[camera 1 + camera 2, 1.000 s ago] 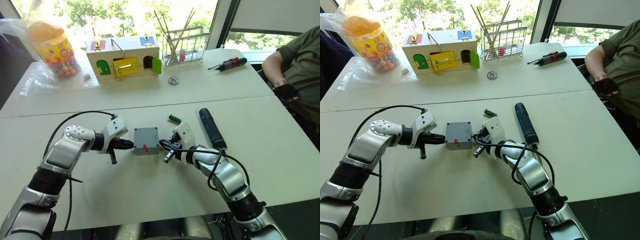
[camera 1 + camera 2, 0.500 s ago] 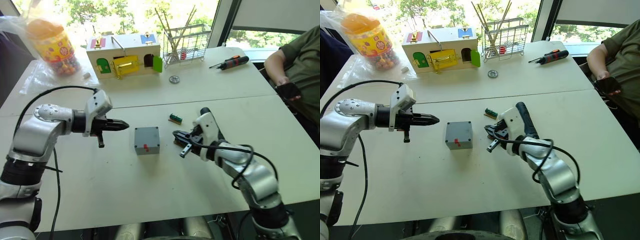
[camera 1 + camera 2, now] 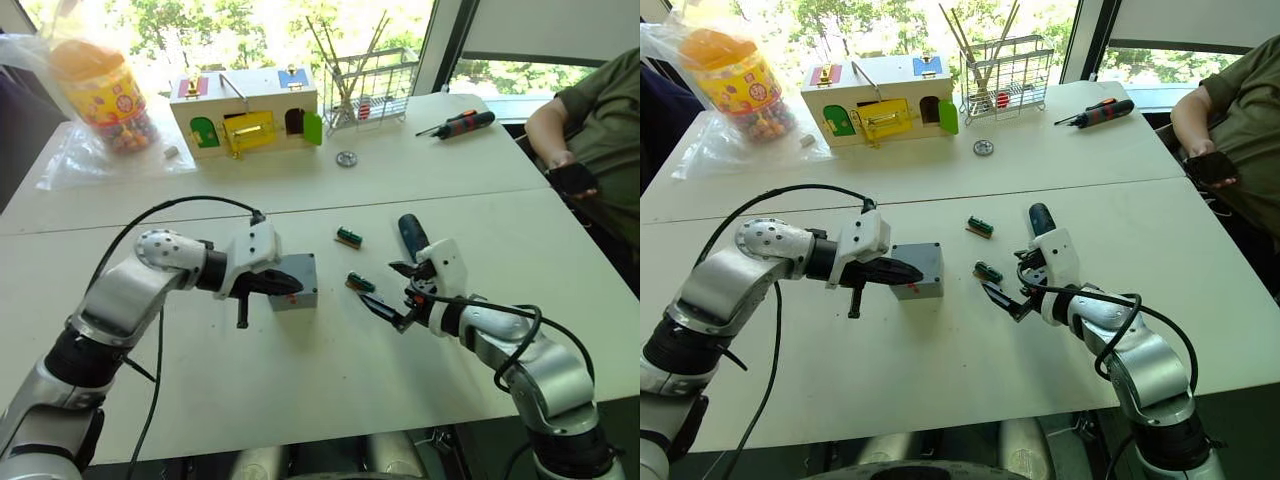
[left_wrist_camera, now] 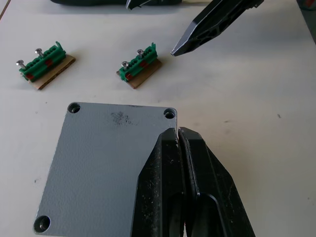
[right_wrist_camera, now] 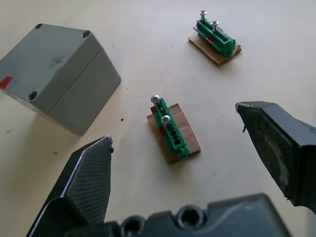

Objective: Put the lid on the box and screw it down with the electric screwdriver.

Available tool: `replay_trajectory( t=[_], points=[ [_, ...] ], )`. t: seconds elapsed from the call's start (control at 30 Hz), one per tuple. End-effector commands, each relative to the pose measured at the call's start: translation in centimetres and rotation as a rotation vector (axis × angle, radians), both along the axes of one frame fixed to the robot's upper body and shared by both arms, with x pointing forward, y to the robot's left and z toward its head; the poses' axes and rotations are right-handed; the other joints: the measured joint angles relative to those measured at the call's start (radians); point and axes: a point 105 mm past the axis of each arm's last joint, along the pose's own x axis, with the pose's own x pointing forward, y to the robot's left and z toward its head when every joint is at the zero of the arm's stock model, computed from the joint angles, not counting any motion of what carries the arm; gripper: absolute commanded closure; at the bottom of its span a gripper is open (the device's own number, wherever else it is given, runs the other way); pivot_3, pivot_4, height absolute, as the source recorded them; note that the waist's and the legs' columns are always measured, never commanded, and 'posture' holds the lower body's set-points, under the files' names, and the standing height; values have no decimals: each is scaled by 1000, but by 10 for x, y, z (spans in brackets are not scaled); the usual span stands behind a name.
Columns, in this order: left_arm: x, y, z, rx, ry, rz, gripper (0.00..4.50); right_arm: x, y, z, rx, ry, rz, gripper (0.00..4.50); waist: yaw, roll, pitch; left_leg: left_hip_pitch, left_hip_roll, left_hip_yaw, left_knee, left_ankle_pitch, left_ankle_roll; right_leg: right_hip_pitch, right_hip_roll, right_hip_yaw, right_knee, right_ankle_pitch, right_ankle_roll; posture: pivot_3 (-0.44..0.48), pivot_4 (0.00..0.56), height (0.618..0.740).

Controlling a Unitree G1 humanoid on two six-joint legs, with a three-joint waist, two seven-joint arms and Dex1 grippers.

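The grey box (image 3: pixel 297 280) stands mid-table with the lid (image 4: pixel 106 153) lying on top, its corner screw holes empty. My left gripper (image 4: pixel 177 132) is shut, and its fingertips rest over the lid near one corner. My right gripper (image 5: pixel 173 126) is open to the right of the box, its fingers either side of a green screw holder (image 5: pixel 170 132) lying on the table. The black electric screwdriver (image 3: pixel 409 232) lies just behind the right gripper, partly hidden by it.
Another green screw holder (image 3: pixel 348 236) lies behind the box. At the back stand a wooden box with coloured doors (image 3: pixel 250 110), a sweets jar (image 3: pixel 100 90), a wire rack (image 3: pixel 370 88), a metal disc (image 3: pixel 346 159) and a red-and-black hand screwdriver (image 3: pixel 458 125). A person (image 3: pixel 590 130) sits at the right.
My right gripper has opened and drawn back to the right, and a green screw holder now lies between its fingers. My left gripper swung away to the left, then came back over the lid.
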Motion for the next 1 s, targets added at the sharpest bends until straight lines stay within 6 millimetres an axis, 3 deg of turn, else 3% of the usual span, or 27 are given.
replay_trajectory(
  t=[0.03,0.1,0.2,0.6,0.7,0.83,1.0],
  points=[
    [1,1,8,-5,-38,-1,4500,5,7,7,12,-49,24,249,0,0,0,0,0,0,0,0,0,0,0,0,0,0,0,0,150,740],
    [1,2,9,-5,-39,8,4500,8,8,4,5,-49,28,684,-1,0,0,0,0,0,0,0,0,0,0,0,0,0,0,0,150,740],
    [1,5,9,-3,-40,18,4500,10,10,0,-7,-51,33,1748,-1,0,0,0,0,0,0,0,-1,0,0,0,0,0,0,0,150,740],
    [2,8,8,4,-42,33,4500,15,12,-4,-12,-62,34,1748,-1,0,0,0,0,0,0,0,-1,0,0,0,0,0,0,0,150,740],
    [2,8,7,6,-42,33,4500,15,12,-4,-13,-65,33,2547,-1,0,0,0,0,0,0,1,-1,0,0,0,0,0,0,0,150,740],
    [1,7,5,7,-41,33,4500,15,12,-5,-11,-67,28,4457,-1,0,0,0,0,0,0,1,-1,0,0,0,0,0,0,0,150,740],
    [2,7,5,9,-41,36,4500,16,12,-6,-11,-67,23,4457,-1,0,0,0,0,0,0,1,-1,0,0,0,0,0,0,0,150,740]
  ],
)
